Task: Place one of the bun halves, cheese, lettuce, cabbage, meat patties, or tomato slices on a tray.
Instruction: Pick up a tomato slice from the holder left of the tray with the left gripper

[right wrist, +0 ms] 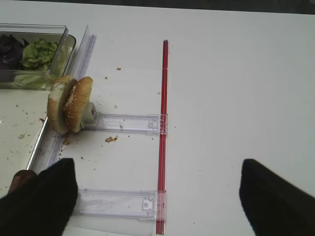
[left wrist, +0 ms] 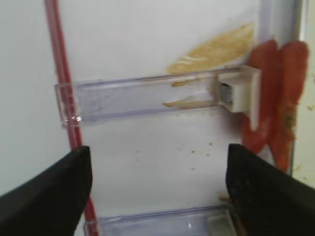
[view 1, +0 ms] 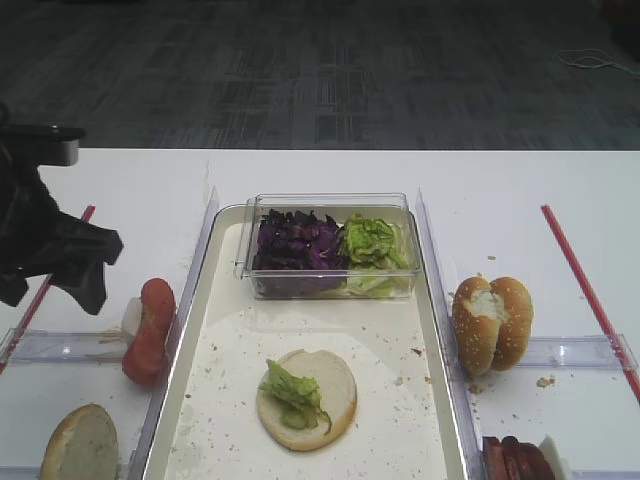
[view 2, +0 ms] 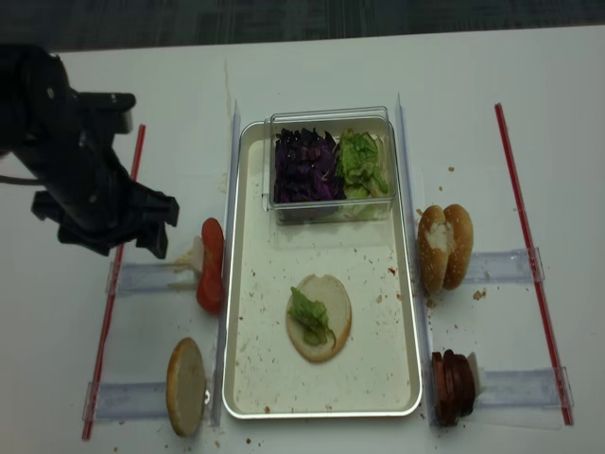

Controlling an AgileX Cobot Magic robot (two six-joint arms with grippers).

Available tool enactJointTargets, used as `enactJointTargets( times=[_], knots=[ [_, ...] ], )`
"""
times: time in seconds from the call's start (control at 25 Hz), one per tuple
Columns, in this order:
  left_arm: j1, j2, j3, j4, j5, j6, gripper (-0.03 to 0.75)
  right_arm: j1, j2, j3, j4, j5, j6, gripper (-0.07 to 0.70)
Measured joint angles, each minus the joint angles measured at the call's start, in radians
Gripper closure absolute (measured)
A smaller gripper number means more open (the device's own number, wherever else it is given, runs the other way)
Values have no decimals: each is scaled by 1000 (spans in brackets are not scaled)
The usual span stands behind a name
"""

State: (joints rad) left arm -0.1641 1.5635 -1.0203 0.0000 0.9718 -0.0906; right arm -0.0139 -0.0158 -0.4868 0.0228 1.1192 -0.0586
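With its black left gripper (view 2: 151,227) gaping empty, the arm hovers beside glossy red-orange tomato slices (view 2: 210,265) (likely the next pick).

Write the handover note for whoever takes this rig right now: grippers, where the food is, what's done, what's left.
Left gripper: open, empty, above the table left of the tomato slices.
Right gripper: open, empty, over the table's right side.
Tray: holds one bun half, cut face up, with a lettuce piece on it, plus a clear box of purple cabbage and more lettuce.
Off tray: bun halves at right and front left; meat patties front right.
Done: bun base and lettuce placed.
Left: next ingredient; tomato looks nearest the left gripper.
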Motion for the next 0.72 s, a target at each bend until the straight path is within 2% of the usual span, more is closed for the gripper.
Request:
enactJointTargets(
  times=[0.32, 0.44, 0.72],
  knots=[
    [-236, 1, 0, -11, -66, -90, 177, 0, 0, 0, 0, 0, 0, -58],
    [-260, 17, 0, -27, -82, -107, 179, 0, 0, 0, 0, 0, 0, -58],
    [-261, 31, 0, -48, -116, -113, 179, 0, 0, 0, 0, 0, 0, -59]
  ],
)
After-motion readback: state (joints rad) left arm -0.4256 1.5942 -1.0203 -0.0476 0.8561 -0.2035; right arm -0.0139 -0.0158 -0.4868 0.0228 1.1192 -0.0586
